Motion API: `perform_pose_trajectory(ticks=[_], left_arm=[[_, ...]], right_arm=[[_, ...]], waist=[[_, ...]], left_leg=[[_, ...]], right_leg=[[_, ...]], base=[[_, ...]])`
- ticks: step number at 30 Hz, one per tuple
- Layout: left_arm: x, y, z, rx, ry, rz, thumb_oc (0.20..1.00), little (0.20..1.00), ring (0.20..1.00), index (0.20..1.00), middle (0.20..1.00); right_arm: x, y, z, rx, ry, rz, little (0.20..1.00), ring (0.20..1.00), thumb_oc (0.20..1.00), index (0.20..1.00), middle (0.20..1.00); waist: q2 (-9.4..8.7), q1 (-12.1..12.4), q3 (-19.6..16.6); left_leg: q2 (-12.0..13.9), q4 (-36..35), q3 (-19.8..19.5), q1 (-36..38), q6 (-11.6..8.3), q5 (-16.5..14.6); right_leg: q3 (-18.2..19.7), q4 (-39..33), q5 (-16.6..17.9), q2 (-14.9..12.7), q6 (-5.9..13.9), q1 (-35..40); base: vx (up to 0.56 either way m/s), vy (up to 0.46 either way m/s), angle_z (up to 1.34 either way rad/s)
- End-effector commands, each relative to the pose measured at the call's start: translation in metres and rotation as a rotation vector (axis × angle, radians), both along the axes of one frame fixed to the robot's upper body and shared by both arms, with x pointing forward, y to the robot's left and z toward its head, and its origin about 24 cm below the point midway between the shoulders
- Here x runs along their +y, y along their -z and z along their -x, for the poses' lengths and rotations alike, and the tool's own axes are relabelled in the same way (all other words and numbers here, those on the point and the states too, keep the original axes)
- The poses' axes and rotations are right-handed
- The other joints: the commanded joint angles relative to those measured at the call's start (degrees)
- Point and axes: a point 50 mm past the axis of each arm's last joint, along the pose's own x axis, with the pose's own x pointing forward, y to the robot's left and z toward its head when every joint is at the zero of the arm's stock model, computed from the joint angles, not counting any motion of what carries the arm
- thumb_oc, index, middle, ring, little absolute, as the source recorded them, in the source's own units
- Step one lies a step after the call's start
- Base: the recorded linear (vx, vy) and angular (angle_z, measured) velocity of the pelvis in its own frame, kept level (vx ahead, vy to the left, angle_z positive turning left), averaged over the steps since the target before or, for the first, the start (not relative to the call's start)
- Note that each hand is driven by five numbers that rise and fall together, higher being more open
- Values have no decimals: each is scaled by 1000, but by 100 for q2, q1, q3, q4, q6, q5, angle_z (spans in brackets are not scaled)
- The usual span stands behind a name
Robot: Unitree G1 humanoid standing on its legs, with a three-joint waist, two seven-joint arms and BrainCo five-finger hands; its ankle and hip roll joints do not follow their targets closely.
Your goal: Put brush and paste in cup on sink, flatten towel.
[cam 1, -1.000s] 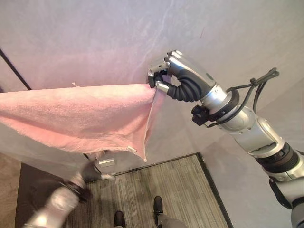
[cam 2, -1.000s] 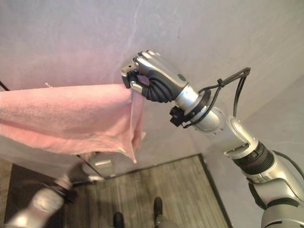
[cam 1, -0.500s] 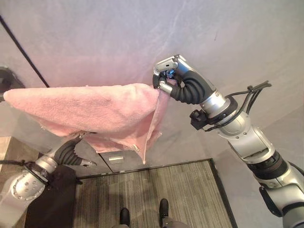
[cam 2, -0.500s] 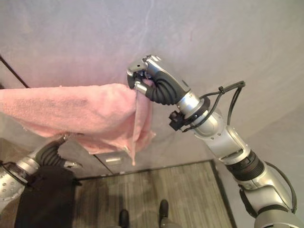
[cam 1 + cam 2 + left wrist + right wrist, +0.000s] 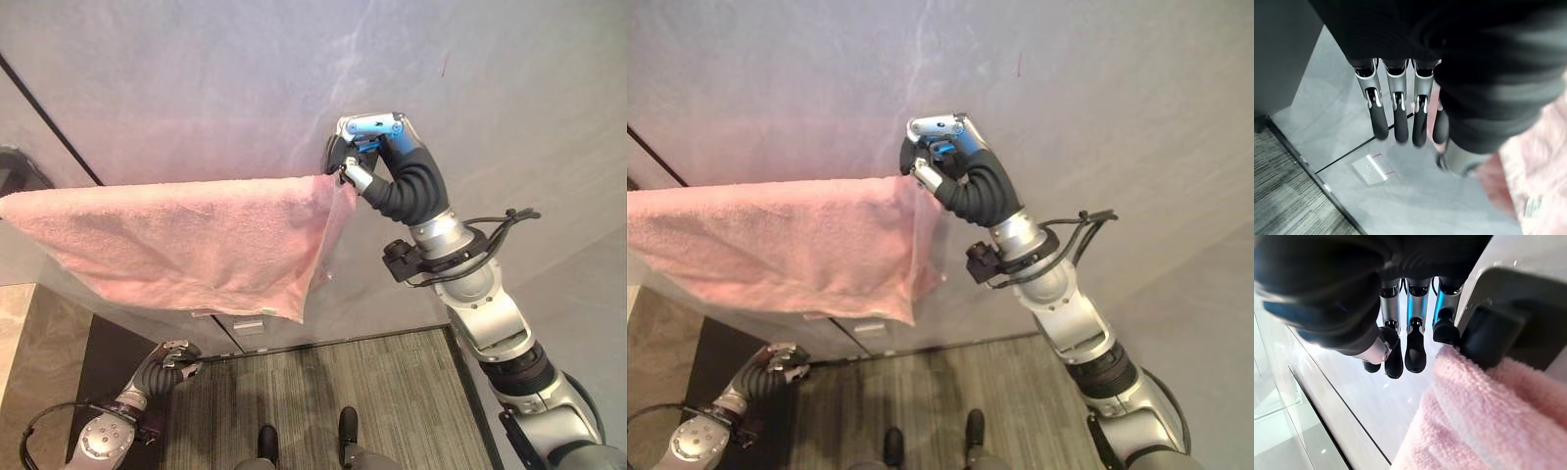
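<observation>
One pink towel (image 5: 186, 245) hangs spread along the grey wall (image 5: 245, 78), long axis horizontal, its right upper corner pinched by the raised right robot hand (image 5: 364, 157), while the left robot hand (image 5: 168, 362) hangs low below it, fingers half curled, holding nothing.

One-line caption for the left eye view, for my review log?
Right hand at the upper corner of the pink towel hanging along the grey wall; left hand low near the floor.
</observation>
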Motion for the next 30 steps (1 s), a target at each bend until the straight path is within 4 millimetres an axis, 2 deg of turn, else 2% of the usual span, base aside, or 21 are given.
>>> perform_pose_trajectory(ticks=[1, 7, 8, 9, 10, 11, 12, 13, 16, 18, 21, 23, 26, 30], left_arm=[[1, -23, -17, -86, 76, -58, 200, 200, 200, 200, 200], [-3, -20, -16, -75, 84, -54, 206, 206, 206, 206, 206], [-3, -20, -17, -77, 92, -62, 275, 275, 275, 275, 275], [-4, -21, -17, -77, 96, -62, 511, 511, 511, 511, 511], [-4, -20, -17, -74, 96, -63, 667, 667, 667, 667, 667], [-4, -18, -16, -69, 94, -66, 1000, 1000, 1000, 1000, 1000], [-4, -18, -16, -69, 95, -66, 1000, 1000, 1000, 1000, 1000], [-5, -14, -14, -56, 92, -65, 1000, 1000, 1000, 1000, 1000], [-4, -2, -9, -6, 87, -78, 1000, 1000, 1000, 1000, 1000], [-4, 2, -8, 8, 82, -77, 1000, 1000, 1000, 1000, 1000], [1, 26, 3, 108, 40, -73, 1000, 1000, 1000, 1000, 1000], [3, 38, 8, 156, 16, -82, 1000, 1000, 1000, 1000, 1000], [3, 56, 14, 219, -31, -66, 1000, 1000, 1000, 1000, 1000], [9, 86, 31, 338, -142, -86, 1000, 1000, 1000, 1000, 1000]], right_arm=[[6, 2, 2, 10, -61, -41, 200, 200, 200, 200, 200], [2, 8, 2, 24, -45, -4, 200, 200, 200, 200, 200], [-2, 13, -1, 40, -11, 41, 200, 200, 200, 200, 200], [-4, 15, -2, 43, 0, 56, 460, 460, 460, 460, 460], [-8, 16, -1, 45, 17, 64, 542, 542, 542, 542, 542], [-12, 18, -1, 48, 35, 63, 793, 793, 793, 793, 793], [-12, 18, -1, 49, 36, 63, 903, 903, 903, 903, 903], [-21, 19, 1, 35, 81, 59, 1000, 1000, 1000, 1000, 1000], [-48, 26, 5, 12, 232, 51, 1000, 1000, 1000, 1000, 1000], [-54, 29, 7, 9, 265, 48, 1000, 1000, 1000, 1000, 1000], [-93, 44, 15, 31, 469, 30, 1000, 1000, 1000, 1000, 1000], [-111, 53, 17, 66, 558, 3, 1000, 1000, 1000, 1000, 1000], [-141, 79, 19, 192, 680, -72, 1000, 1000, 1000, 1000, 1000], [-191, 123, 33, 379, 925, -57, 1000, 1000, 1000, 1000, 1000]], waist=[[-31, -15, -92], [-36, -59, -125], [-44, -83, -127], [-45, -92, -129], [-44, -111, -134], [-39, -132, -143], [-37, -127, -145], [-26, -176, -158], [23, -306, -197], [36, -330, -206], [114, -503, -245], [151, -563, -253], [189, -646, -286], [221, -785, -325]], left_leg=[[-185, 49, -175, -180, 240, 13], [-193, 51, -149, -161, 243, -2], [-189, 58, -134, -164, 237, 2], [-187, 58, -131, -160, 235, 1], [-187, 59, -127, -154, 234, 0], [-185, 60, -118, -146, 233, -4], [-185, 60, -118, -145, 233, -5], [-175, 60, -108, -132, 231, -10], [-163, 61, -86, -93, 227, -19], [-158, 58, -82, -78, 226, -21], [-100, 22, -39, -25, 188, 12], [-63, 2, -23, -64, 149, 72], [-3, 2, -25, -162, 84, 136], [63, 2, -55, -184, 13, 157]], right_leg=[[-50, 24, -52, -538, 547, 407], [-34, 15, -38, -545, 553, 404], [-27, 20, -46, -549, 551, 400], [-21, 19, -51, -548, 550, 399], [-14, 20, -53, -546, 551, 401], [-5, 23, -60, -545, 553, 404], [-6, 23, -61, -545, 553, 405], [-6, 25, -87, -541, 555, 420], [11, 36, -100, -537, 562, 437], [21, 36, -103, -533, 561, 445], [63, 29, -119, -488, 564, 451], [61, 16, -113, -463, 561, 429], [16, -5, -100, -437, 542, 388], [-35, -8, -128, -424, 516, 393]], base=[[-3, 23, -5], [2, 7, -2], [0, 0, 0], [0, 0, 0], [0, 0, 0], [0, 0, 0], [0, 0, 0], [0, 0, 0], [0, 0, 0], [0, 0, 0], [0, -27, -5], [-30, -36, -10], [-20, -42, -4], [24, -49, 1]])
